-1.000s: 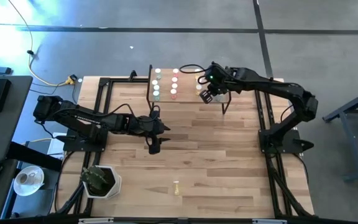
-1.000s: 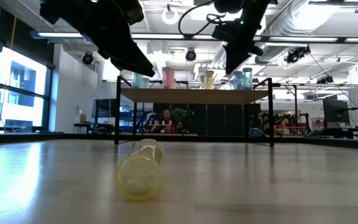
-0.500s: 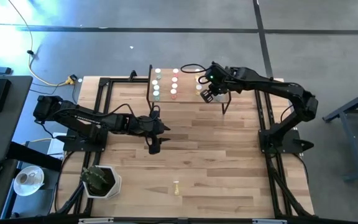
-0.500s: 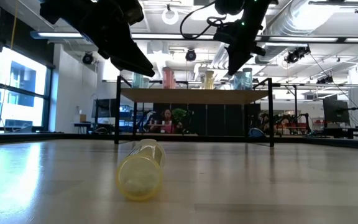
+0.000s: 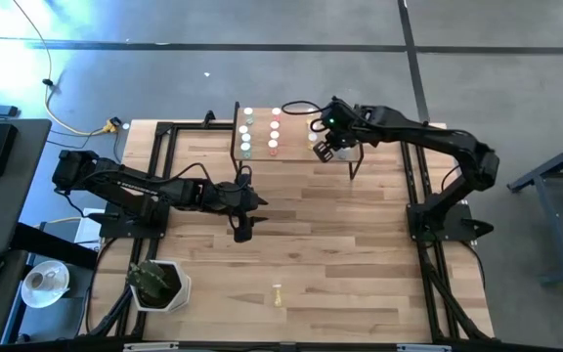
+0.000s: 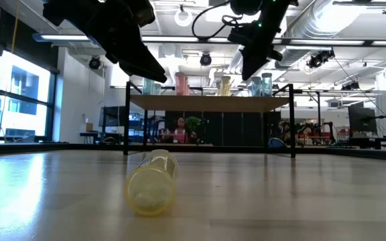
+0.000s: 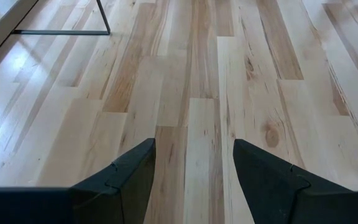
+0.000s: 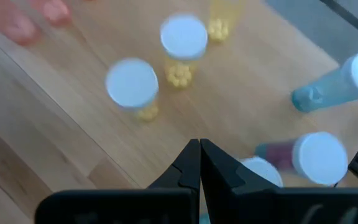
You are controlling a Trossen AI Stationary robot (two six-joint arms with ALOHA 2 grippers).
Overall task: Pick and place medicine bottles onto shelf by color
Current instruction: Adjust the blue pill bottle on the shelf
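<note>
1. The right gripper point(image 5: 326, 149) hangs over the shelf point(image 5: 291, 156), above the shelf's three o'clock end, its two fingers point(image 8: 199, 163) pressed together with nothing between them.
2. In the right wrist view, yellow bottles point(image 8: 132, 84) with white caps stand on the board ahead of the closed fingertips, and blue bottles point(image 8: 319, 155) stand just to one side of them; pink-red ones are only blurred patches at the frame's corner. No bottle touches the fingers.
3. From above, the white caps show as rows of dots on the shelf point(image 5: 260, 132), lying toward nine o'clock of the right gripper.
4. In the low view the right gripper point(image 6: 250, 63) sits just above the standing bottles point(image 6: 223, 86) on the raised board, whose thin black legs rest on the table point(image 6: 280, 194).
5. The left gripper point(image 5: 241, 228) hovers over the middle of the table, at about six o'clock from the shelf's nine o'clock end and well apart from it. Its fingers point(image 7: 126, 177) stand apart, with only bare wood between them.
6. One yellow bottle point(image 5: 278, 292) lies on its side on the table, near the six o'clock edge, at roughly five o'clock from the left gripper and well apart from both grippers. The low view shows it tipped over, end-on point(image 6: 153, 184).
7. A white cup point(image 5: 156, 284) holding something dark sits near the table's seven o'clock corner.
</note>
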